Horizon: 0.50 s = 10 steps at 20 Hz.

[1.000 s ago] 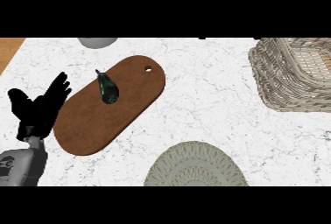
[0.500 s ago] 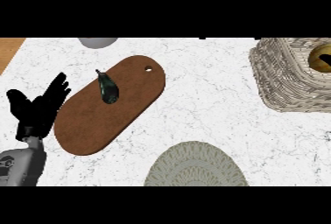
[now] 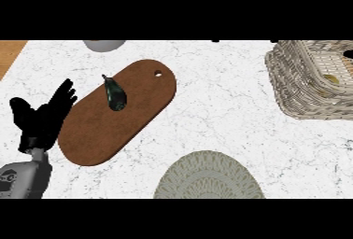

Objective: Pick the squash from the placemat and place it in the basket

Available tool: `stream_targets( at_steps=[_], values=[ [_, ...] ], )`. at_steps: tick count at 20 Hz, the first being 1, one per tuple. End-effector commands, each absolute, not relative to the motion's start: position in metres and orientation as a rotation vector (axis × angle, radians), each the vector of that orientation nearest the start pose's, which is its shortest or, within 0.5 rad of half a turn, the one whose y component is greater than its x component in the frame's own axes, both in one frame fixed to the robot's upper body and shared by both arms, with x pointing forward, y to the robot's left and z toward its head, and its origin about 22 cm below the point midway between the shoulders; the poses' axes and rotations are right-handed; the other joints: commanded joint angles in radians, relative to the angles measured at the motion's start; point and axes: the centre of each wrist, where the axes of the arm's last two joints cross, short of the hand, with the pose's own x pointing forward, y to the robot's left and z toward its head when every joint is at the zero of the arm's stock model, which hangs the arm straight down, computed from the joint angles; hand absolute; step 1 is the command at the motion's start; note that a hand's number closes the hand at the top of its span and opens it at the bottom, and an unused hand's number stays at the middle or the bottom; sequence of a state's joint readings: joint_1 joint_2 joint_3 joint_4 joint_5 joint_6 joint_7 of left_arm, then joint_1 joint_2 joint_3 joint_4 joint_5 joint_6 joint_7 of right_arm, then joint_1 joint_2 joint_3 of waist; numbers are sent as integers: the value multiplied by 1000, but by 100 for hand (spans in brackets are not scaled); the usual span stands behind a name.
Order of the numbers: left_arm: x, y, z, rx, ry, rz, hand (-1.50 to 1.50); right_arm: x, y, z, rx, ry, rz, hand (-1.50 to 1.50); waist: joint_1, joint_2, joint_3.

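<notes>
The wicker basket (image 3: 303,93) stands at the right edge of the counter. A pale yellow patch, seemingly the squash (image 3: 331,78), shows low inside it by the near left corner. A small dark shape (image 3: 348,54) sits above the basket at the view's right edge; I cannot tell whether it is my right hand. The round grey woven placemat (image 3: 207,179) lies at the bottom centre with nothing on it. My left hand (image 3: 43,119) stays open at the left edge, fingers up, resting beside the brown board.
A brown cutting board (image 3: 141,116) lies slanted left of centre with a dark green vegetable (image 3: 114,93) on its upper part. A grey bowl (image 3: 105,44) peeks in at the top. A wooden strip (image 3: 10,53) shows at top left.
Half a second ago a yellow squash with a dark shape around it appeared over the basket's right side. Now the yellow shows lower inside the basket. The left hand has not moved.
</notes>
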<state>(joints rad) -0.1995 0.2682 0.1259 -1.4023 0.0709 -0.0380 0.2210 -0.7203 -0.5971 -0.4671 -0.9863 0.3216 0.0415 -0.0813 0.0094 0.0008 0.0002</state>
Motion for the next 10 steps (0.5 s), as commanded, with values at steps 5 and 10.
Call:
stream_targets(
  at_steps=[5, 10],
  values=[
    [295, 312, 45, 195, -1398, -75, 0, 336, -500, 211, -702, -1775, -323, -150, -6, 4, 2],
    [287, 307, 32, 188, -1383, -77, 0, 288, -563, 219, -641, -1730, -316, -150, -5, 5, 2]
  ],
)
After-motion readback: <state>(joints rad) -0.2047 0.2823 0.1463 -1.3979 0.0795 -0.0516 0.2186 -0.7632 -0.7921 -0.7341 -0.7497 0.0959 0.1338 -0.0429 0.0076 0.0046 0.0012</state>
